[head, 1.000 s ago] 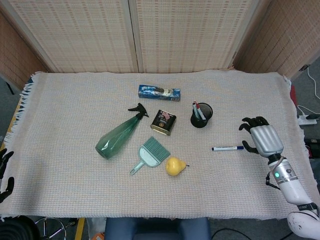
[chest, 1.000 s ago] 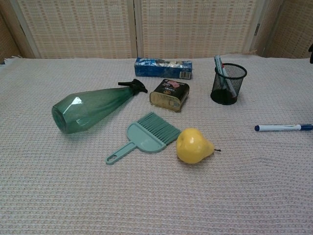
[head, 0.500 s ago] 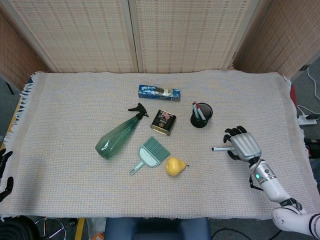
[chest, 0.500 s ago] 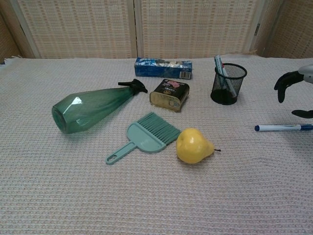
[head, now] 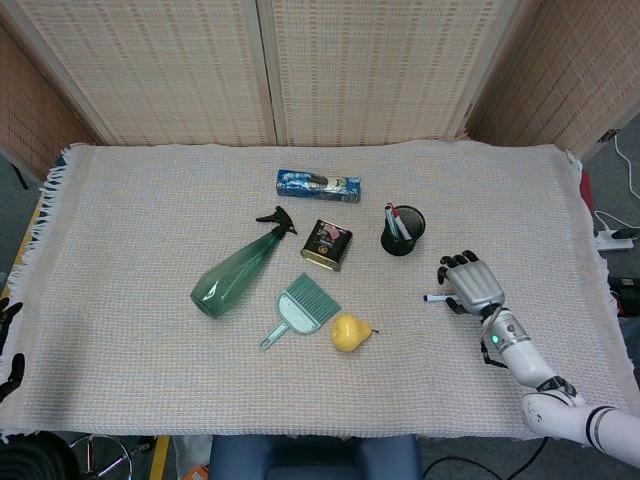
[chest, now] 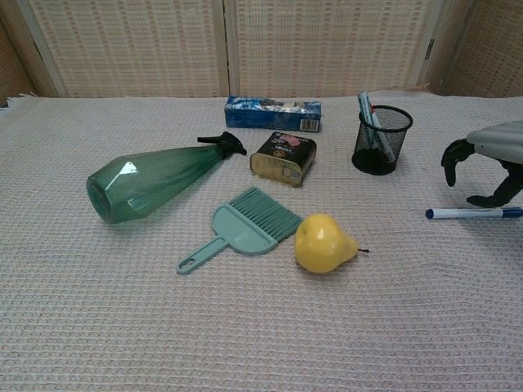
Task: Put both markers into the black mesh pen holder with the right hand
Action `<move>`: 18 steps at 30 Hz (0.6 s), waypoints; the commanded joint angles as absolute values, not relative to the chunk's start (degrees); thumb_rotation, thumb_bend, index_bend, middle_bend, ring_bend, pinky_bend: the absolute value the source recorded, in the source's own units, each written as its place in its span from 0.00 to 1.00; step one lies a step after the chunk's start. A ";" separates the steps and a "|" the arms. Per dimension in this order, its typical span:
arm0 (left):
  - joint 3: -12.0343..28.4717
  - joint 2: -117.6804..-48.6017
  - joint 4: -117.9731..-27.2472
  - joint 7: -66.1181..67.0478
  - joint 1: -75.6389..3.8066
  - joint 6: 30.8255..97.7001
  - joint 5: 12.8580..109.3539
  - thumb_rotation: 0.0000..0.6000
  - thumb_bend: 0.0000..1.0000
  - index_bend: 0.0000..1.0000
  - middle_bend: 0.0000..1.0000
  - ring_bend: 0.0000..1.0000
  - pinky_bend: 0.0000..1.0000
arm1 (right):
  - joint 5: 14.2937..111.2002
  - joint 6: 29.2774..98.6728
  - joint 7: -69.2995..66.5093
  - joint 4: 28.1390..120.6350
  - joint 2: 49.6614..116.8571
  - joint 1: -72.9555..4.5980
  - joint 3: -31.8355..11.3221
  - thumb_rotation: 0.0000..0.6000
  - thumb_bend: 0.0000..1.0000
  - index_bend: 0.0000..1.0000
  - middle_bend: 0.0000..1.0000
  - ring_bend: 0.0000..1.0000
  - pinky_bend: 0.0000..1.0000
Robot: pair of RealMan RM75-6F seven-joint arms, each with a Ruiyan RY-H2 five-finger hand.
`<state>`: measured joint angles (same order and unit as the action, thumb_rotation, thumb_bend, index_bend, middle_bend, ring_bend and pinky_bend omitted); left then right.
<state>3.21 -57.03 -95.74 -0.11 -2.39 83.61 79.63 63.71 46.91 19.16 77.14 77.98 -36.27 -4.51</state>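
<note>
A white marker with a blue cap (chest: 472,213) lies flat on the cloth at the right. My right hand (chest: 490,167) hovers just over it, fingers (chest: 453,155) arched and apart, holding nothing. From the head view the right hand (head: 470,284) covers most of that marker, and only its tip (head: 432,298) shows. The black mesh pen holder (chest: 382,140) stands upright up and to the left of the hand, with another marker (chest: 368,114) leaning inside it. My left hand (head: 8,345) sits at the table's left edge, holding nothing.
A yellow pear (chest: 323,243), a teal hand brush (chest: 245,227), a green spray bottle (chest: 151,180), a small tin (chest: 283,157) and a blue box (chest: 271,113) lie left of the holder. The woven cloth (head: 140,200) covers the table.
My right hand has moved left and inward from the table's right side until it is over the marker. The marker and the left hand have stayed in place.
</note>
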 commanded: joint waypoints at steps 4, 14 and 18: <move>3.27 -57.10 -95.63 -0.08 -2.47 83.48 79.47 1.00 0.51 0.10 0.00 0.00 0.10 | 62.80 45.51 19.87 75.63 79.21 -37.07 -4.24 1.00 0.28 0.42 0.18 0.19 0.14; 3.33 -57.13 -95.54 -0.04 -2.47 83.40 79.24 1.00 0.51 0.10 0.00 0.00 0.10 | 59.75 42.26 20.23 72.32 81.64 -38.61 -4.48 1.00 0.28 0.40 0.18 0.19 0.14; 3.40 -57.06 -95.60 -0.12 -2.41 83.56 79.18 1.00 0.51 0.10 0.00 0.00 0.10 | 59.36 41.65 20.76 71.31 82.56 -39.14 -4.30 1.00 0.28 0.40 0.18 0.19 0.14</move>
<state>3.41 -57.06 -95.60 -0.13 -2.40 83.58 79.17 59.52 41.89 20.52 71.66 82.23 -38.92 -4.39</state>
